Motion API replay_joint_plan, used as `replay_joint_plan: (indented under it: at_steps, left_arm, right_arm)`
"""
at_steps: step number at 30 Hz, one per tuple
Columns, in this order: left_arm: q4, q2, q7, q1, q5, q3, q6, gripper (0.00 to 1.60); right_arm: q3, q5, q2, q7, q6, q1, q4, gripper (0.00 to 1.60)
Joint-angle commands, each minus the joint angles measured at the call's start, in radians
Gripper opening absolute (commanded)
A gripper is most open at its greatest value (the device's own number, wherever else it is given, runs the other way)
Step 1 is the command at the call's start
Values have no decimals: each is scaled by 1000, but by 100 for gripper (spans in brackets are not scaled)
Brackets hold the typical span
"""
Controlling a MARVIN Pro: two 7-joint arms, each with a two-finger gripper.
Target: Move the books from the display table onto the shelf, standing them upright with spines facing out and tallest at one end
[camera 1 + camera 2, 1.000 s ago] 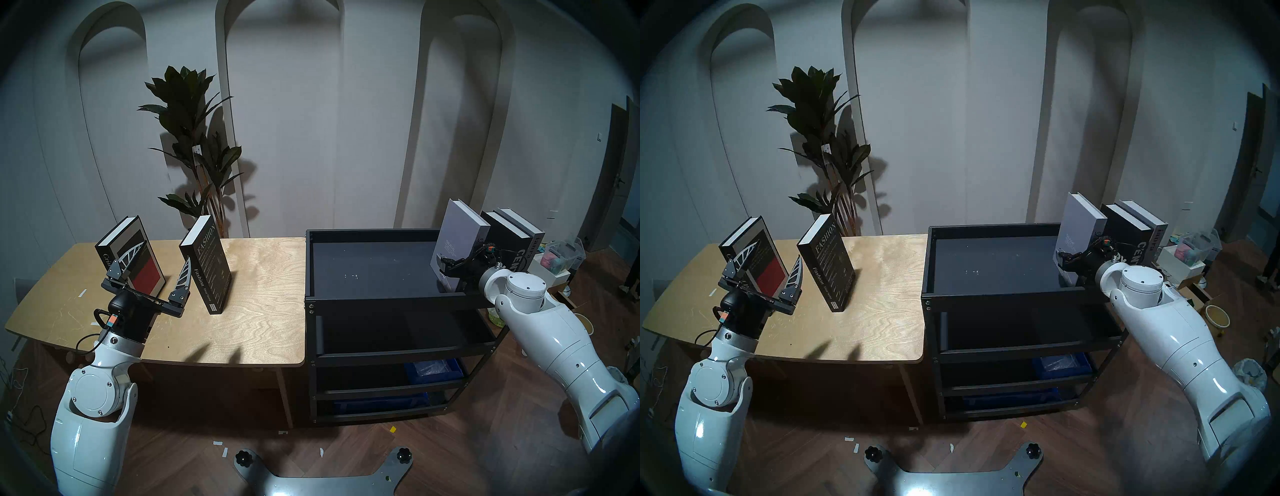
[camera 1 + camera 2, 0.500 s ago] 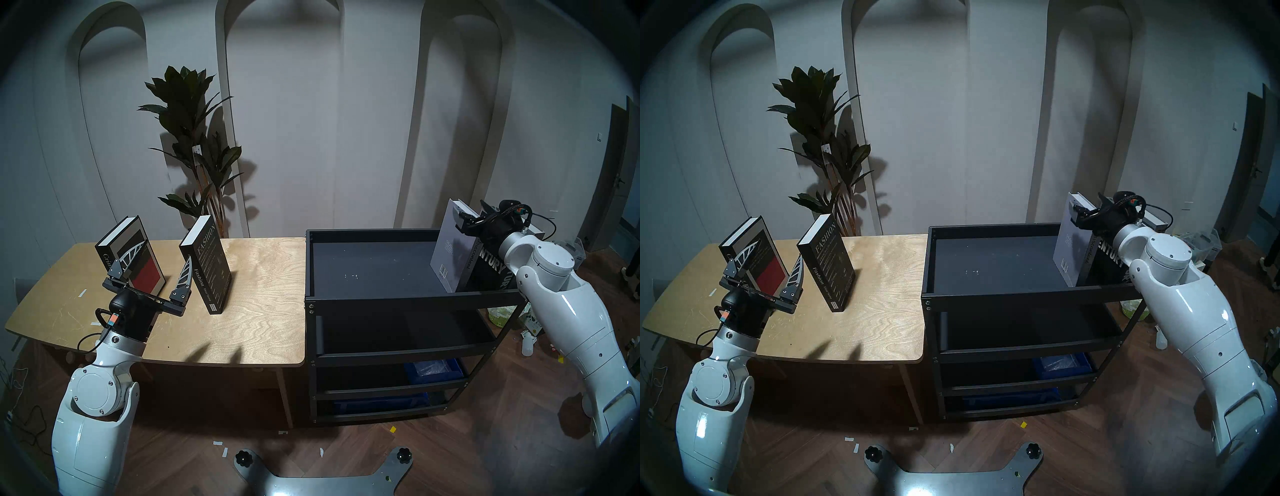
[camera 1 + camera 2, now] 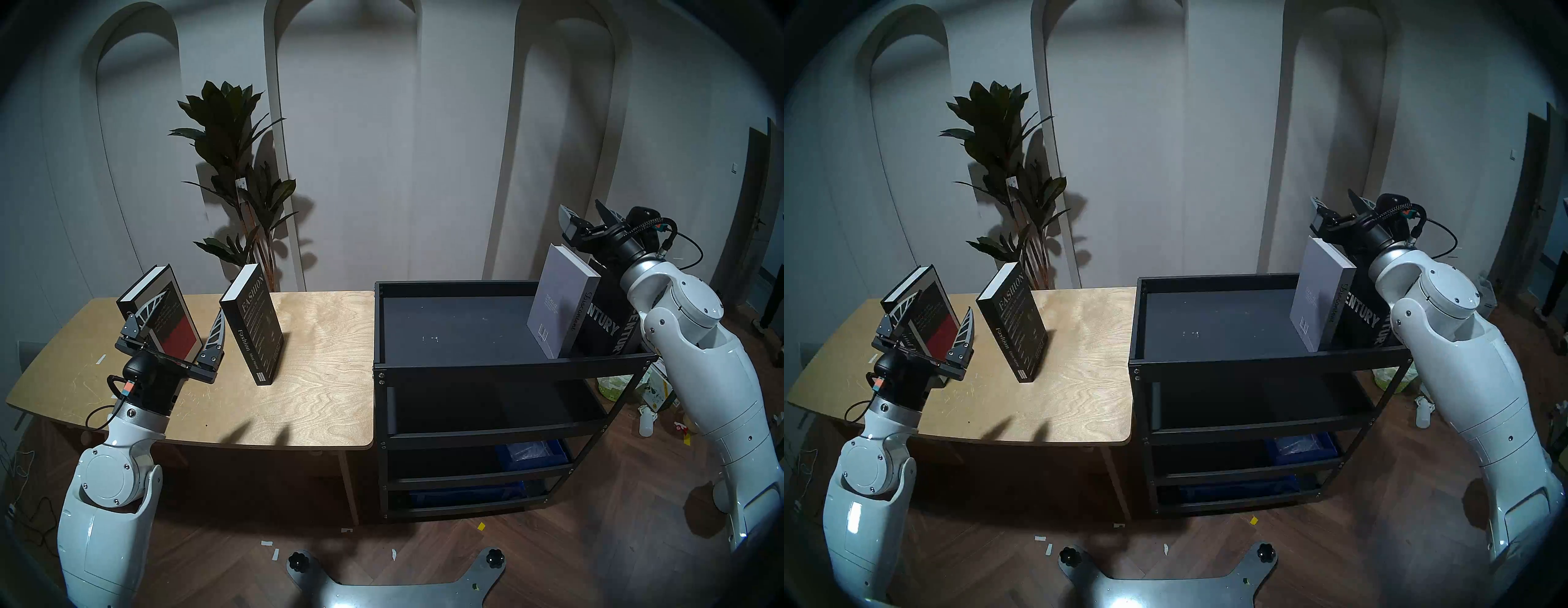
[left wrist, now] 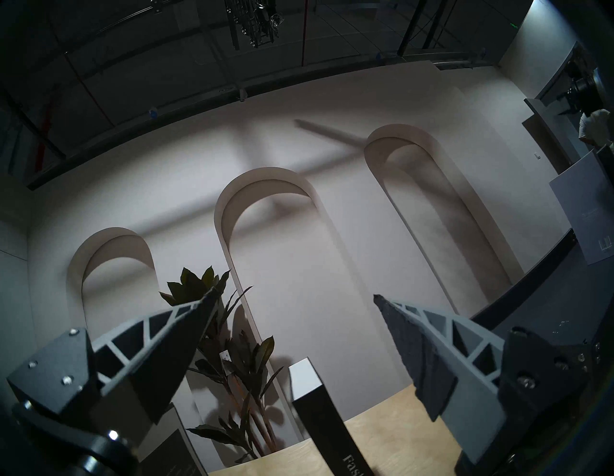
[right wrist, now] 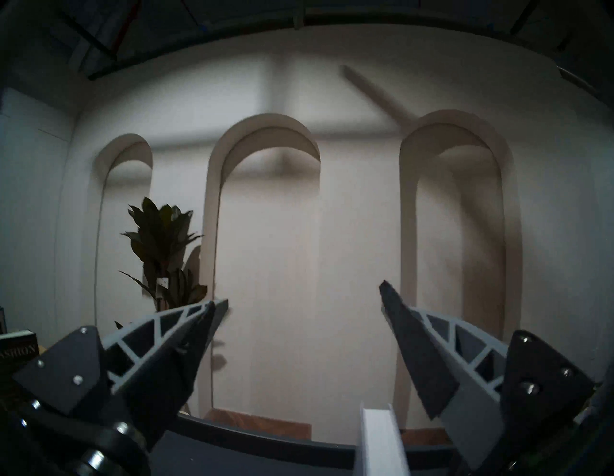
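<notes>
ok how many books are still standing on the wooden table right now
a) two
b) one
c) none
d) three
a: two books stand on the display table, the red-and-black one by the open left gripper and the Fashion book; the others already stand on the shelf.

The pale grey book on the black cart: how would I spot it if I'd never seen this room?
Find the black metal cart beside the wooden table. At the cart's right end, books stand upright in a row on its top tray. The pale grey book is the leftmost; its neighbours are black.
</notes>
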Motion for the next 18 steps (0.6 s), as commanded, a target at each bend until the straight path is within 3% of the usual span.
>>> replay_joint_plan:
  at_steps: [1,10,13,18]
  left_arm:
    - [1,15,-18,58,-5,-54,-23,160]
    - [35,21,-73,173,-30,-163,-68,160]
    - [58,24,-103,207,-58,-209,-92,160]
    - [85,34,-142,223,-95,-232,-118,160]
  right_arm:
    - [-33,31,-60,-13,-11,-42,-122,160]
    - [-129,46,-106,-88,1,-132,-246,160]
    - [-157,32,-116,-164,8,-169,-298,160]
    - [-206,2,-133,-257,29,-207,-363,160]
